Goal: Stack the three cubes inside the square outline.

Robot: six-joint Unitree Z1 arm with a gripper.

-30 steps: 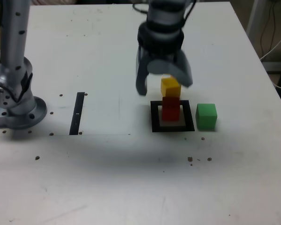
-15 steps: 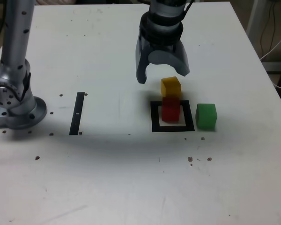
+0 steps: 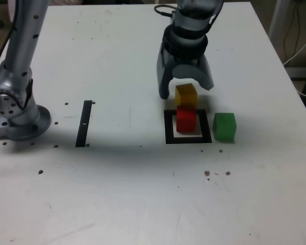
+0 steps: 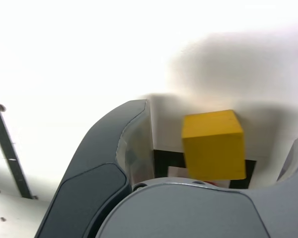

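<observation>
The yellow cube (image 3: pixel 186 95) sits on top of the red cube (image 3: pixel 186 119), which stands on the pale centre of the square outline (image 3: pixel 168 133). The green cube (image 3: pixel 225 126) rests on the table just outside the outline, on the exterior view's right. My gripper (image 3: pixel 186 90) hangs open just above and behind the stack, its fingers (image 3: pixel 164 89) spread wider than the yellow cube and holding nothing. In the wrist view the yellow cube (image 4: pixel 213 145) lies between the two fingers (image 4: pixel 131 148), clear of both, with a corner of the outline (image 4: pixel 161 159) below it.
A thin black strip (image 3: pixel 84 123) lies on the white table at the exterior view's left; it also shows in the wrist view (image 4: pixel 7 148). The arm's grey base (image 3: pixel 15 115) stands at the far left. Small dark specks dot the table (image 3: pixel 143 194).
The open gripper moved back, then shifted toward the exterior view's right and came down a little. The yellow cube stayed on the red one.
</observation>
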